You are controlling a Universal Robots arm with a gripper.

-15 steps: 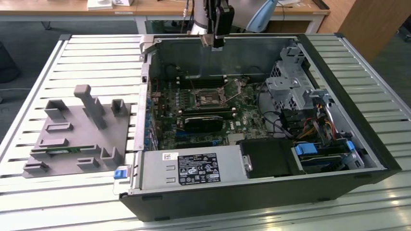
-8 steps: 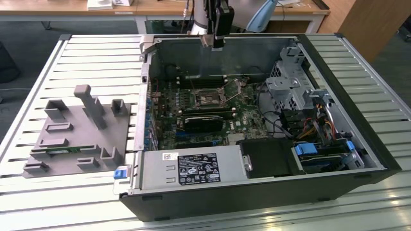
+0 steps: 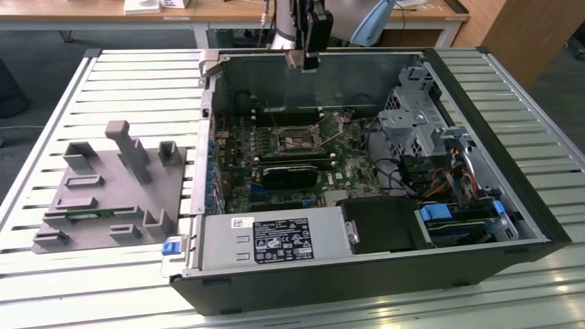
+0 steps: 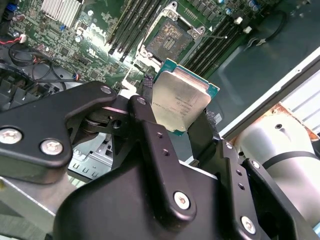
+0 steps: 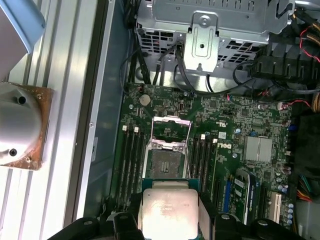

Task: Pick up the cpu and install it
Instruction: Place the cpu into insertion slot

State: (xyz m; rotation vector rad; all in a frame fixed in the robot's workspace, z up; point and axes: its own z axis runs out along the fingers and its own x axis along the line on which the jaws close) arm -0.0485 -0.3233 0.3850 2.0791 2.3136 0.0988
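Hanging clear of the socket [image 5: 167, 162], the cpu [image 4: 180, 102] is gripped by the jaws and is best kept level.

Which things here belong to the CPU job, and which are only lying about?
Job: cpu, clamped in the gripper; open processor socket on the motherboard.
Lying about: grey plastic fixture on the table; power supply; drive cage.

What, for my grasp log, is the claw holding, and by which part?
The cpu, gripped by its two opposite side edges in the claw.
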